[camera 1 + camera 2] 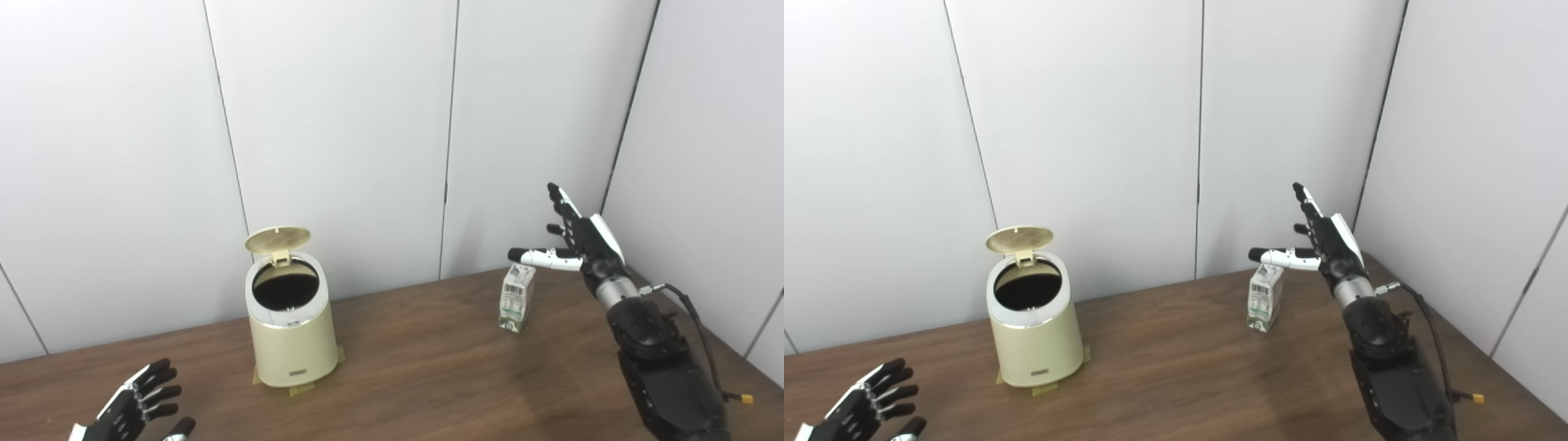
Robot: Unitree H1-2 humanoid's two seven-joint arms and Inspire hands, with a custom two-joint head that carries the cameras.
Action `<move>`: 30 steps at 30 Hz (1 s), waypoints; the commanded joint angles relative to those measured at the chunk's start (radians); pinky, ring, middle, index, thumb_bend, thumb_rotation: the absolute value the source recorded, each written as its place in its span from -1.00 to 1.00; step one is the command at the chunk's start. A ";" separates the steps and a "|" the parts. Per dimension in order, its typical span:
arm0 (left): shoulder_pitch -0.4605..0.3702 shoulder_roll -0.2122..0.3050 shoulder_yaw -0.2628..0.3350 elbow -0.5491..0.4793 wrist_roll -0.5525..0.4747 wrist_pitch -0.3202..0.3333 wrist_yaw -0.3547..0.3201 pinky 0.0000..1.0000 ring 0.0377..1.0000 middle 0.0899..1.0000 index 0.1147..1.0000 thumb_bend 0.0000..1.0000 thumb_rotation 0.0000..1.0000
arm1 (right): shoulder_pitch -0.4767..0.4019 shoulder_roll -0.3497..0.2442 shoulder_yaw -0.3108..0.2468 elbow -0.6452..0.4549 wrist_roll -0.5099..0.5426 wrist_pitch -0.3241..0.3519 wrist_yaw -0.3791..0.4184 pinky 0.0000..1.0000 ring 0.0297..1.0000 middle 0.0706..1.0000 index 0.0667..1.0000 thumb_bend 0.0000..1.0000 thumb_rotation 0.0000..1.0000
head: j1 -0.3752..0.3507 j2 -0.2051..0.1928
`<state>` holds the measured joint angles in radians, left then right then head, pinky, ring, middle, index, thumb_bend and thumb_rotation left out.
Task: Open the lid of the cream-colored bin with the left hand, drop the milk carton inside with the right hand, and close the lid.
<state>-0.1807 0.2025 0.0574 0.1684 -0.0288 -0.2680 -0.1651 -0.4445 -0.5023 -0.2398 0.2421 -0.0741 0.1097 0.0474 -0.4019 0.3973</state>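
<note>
Lid [277, 239] up on our cream bin [293, 343], so in the left eye view we count the opening as done; the dark mouth gapes at about ten o'clock from the middle of the table [429, 355]. The milk carton [517, 298] stands upright at two o'clock, well apart from the bin. Our right hand [572, 236] hovers just above and beside it, fingers spread, thumb stretched over the carton top, holding nothing. Our left hand [138, 401] waits at seven o'clock, fingers apart and empty.

Over to the right eye view: same story, the carton [1265, 297] at two o'clock under the splayed right hand [1320, 236], whether the thumb touches it we cannot tell. The left hand [870, 401] idles low at eight o'clock. Still ahead, we reckon: grasp, carry, drop, close.
</note>
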 commanded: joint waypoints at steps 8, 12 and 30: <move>-0.007 0.014 0.003 -0.120 0.031 0.098 0.022 0.28 0.43 0.55 0.59 0.06 -1.00 | -0.033 -0.012 0.051 0.116 -0.061 -0.107 -0.059 0.67 0.87 0.96 1.00 0.78 -0.31 | 0.010 0.021; 0.004 0.020 0.003 -0.143 0.038 0.115 0.019 0.28 0.42 0.53 0.58 0.07 -1.00 | -0.037 -0.005 0.065 0.176 -0.050 -0.137 -0.053 0.80 0.87 0.95 1.00 0.78 -0.32 | 0.011 0.033; 0.024 0.032 0.001 -0.177 0.037 0.145 0.009 0.28 0.46 0.57 0.57 0.05 -1.00 | -0.038 0.013 0.105 0.297 -0.038 -0.199 -0.055 0.71 0.80 0.84 0.84 0.64 -0.70 | 0.024 0.065</move>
<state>-0.1305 0.2174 0.0562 0.0308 0.0081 -0.1078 -0.1614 -0.4378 -0.4727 -0.1248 0.5453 -0.1252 -0.0422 -0.0051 -0.3774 0.4617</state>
